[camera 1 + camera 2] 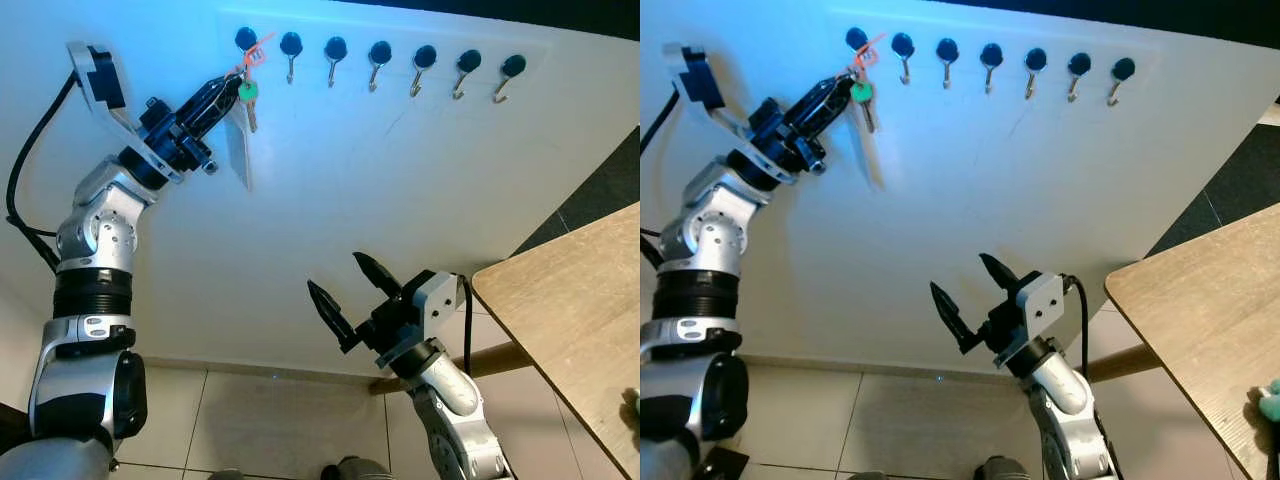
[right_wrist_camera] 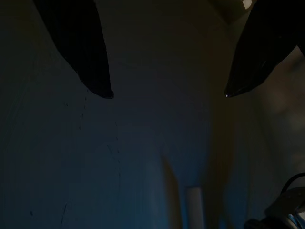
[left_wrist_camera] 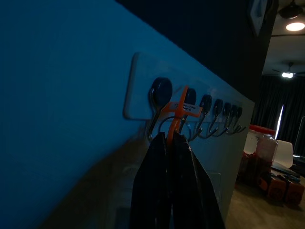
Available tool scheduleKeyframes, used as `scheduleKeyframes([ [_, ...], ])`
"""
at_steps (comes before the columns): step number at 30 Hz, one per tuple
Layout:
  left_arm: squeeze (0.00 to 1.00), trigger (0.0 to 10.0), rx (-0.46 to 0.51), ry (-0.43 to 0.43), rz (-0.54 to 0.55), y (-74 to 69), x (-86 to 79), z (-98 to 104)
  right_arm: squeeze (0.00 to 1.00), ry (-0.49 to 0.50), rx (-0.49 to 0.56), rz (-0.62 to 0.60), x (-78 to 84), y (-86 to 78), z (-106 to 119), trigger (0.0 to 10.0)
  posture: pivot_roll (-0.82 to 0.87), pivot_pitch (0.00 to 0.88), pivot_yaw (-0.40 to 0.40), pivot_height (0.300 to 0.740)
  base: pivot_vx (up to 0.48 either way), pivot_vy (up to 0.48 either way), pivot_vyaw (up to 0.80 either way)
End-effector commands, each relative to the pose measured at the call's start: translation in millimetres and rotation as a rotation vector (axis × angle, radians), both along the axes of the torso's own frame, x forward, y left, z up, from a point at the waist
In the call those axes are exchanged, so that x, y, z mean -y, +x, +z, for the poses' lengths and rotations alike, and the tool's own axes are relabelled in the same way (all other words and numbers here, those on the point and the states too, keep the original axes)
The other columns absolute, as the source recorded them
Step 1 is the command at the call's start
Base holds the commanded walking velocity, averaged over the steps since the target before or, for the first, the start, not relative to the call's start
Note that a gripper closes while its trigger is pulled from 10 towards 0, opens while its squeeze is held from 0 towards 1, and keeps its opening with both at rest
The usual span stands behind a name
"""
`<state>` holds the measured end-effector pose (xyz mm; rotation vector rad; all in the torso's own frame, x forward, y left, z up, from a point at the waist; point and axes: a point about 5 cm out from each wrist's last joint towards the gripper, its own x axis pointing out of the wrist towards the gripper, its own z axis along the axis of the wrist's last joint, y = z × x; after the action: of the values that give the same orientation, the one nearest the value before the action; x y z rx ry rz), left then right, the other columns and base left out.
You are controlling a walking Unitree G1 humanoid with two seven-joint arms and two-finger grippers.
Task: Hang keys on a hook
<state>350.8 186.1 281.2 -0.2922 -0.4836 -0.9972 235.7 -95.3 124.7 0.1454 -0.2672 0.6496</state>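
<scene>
White wall (image 1: 330, 200) ahead, wooden counter (image 1: 570, 320) at right, well apart from the action. Rack (image 1: 385, 45) of seven hooks runs along the wall top.

Left arm is raised, left claw (image 1: 228, 92) pinched tight on the keys (image 1: 247, 95), right at the leftmost hook (image 1: 245, 42). Orange tag (image 1: 252, 55) sits up against that hook's knob; green key head and a silver key hang just below the fingertips. In the left wrist view the orange tag (image 3: 183, 109) lies beside the hook's wire curve, touching or nearly so; cannot tell whether the ring is actually over the tip.

Right claw (image 1: 345, 285) is low, spread wide, holding nothing, pointed at bare wall, idle.

Risks, as I judge them:
- Letting go before the ring is past the hook tip: keys fall to the floor.
- Only the tag catches, not the ring: it likely slips off on release.
- Pushing further into the wall: fingers jam on the rack or scrape it loose.
- Pulling back with fingers snagged in the ring: keys get dragged off again.
- Sideways drift knocks the second hook (image 1: 291, 48).
</scene>
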Motion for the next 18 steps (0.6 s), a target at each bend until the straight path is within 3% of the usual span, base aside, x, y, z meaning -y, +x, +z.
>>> scheduleKeyframes([
  [1,0.0,10.0,-0.008,-0.001,-0.016,2.2,7.2,-0.9,0.0,0.006,0.004,-0.001,0.8,-1.1,1.7,10.0,0.0,0.083,-0.058,0.74,0.0,0.0,0.0],
  [11,0.0,10.0,-0.093,-0.013,0.044,11.0,3.1,-6.9,0.0,0.006,0.006,0.005,-0.6,-2.0,1.6,10.0,0.0,0.073,-0.055,0.74,0.0,0.0,0.0],
  [18,0.0,10.0,-0.178,0.024,0.081,15.5,2.5,-19.2,0.0,0.005,0.004,0.007,-0.6,-2.5,1.4,10.0,0.0,0.076,-0.057,0.74,0.0,0.0,0.0],
])
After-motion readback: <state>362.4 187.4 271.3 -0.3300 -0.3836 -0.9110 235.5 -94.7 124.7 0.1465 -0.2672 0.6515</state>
